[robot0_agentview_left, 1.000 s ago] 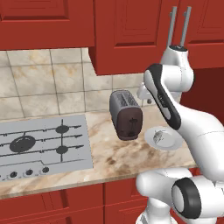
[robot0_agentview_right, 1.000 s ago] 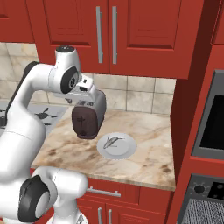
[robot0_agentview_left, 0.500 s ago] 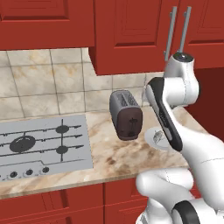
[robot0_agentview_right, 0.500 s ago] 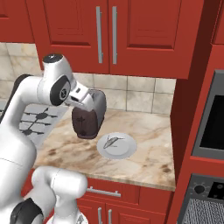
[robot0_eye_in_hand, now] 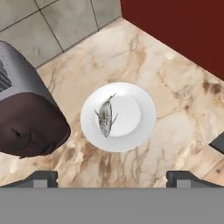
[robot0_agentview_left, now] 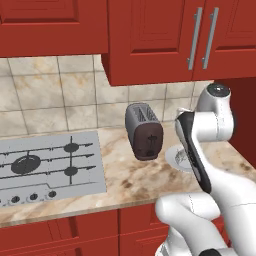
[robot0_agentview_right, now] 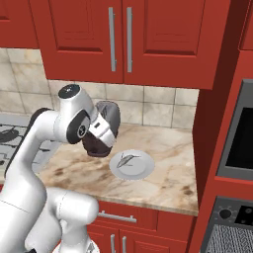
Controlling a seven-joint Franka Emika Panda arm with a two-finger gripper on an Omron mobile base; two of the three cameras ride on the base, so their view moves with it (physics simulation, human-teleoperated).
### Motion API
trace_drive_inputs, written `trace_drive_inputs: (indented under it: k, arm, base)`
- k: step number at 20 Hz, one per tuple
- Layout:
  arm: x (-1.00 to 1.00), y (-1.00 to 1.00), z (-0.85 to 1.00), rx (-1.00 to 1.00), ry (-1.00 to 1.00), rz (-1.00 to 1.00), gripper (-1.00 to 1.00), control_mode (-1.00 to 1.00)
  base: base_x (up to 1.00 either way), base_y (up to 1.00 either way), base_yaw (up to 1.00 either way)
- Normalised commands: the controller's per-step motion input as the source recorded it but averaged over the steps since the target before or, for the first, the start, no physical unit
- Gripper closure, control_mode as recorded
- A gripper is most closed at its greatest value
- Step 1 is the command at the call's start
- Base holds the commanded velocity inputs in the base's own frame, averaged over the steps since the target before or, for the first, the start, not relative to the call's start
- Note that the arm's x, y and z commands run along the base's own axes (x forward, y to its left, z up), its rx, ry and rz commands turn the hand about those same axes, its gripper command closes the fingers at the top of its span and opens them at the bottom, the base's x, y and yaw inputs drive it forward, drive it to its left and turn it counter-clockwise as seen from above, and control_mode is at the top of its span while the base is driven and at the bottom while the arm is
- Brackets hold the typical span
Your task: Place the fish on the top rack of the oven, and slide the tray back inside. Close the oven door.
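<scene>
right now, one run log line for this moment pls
phase: approach | end effector: open, above counter, holding nothing | fish: on white plate, untouched | toaster: beside plate | oven: fish not yet loaded

The fish [robot0_eye_in_hand: 105, 117] looks silvery-grey with a dull sheen and lies on a smooth, glossy white plate [robot0_eye_in_hand: 140, 131]. The counter [robot0_eye_in_hand: 175, 100] is polished beige marble with brown veining. The toaster [robot0_eye_in_hand: 26, 122] has a brushed grey metal shell and dark matt end. Cabinets [robot0_agentview_right: 163, 39] are smooth red wood with satin metal handles [robot0_agentview_right: 112, 38]; the wall [robot0_agentview_left: 55, 95] is matt stone tile
</scene>
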Motion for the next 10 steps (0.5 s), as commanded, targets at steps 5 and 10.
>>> trace_drive_inputs:
  k: [5, 10]
  arm:
    - [0.00, -0.53, -0.19, 0.15, 0.11, -0.04, -1.00, -1.00]
    - [0.12, -0.09, -0.22, 0.05, 0.08, 0.00, -1.00, -1.00]
  base:
    - [0.00, 0.00, 0.00]
    - [0.00, 0.00, 0.00]
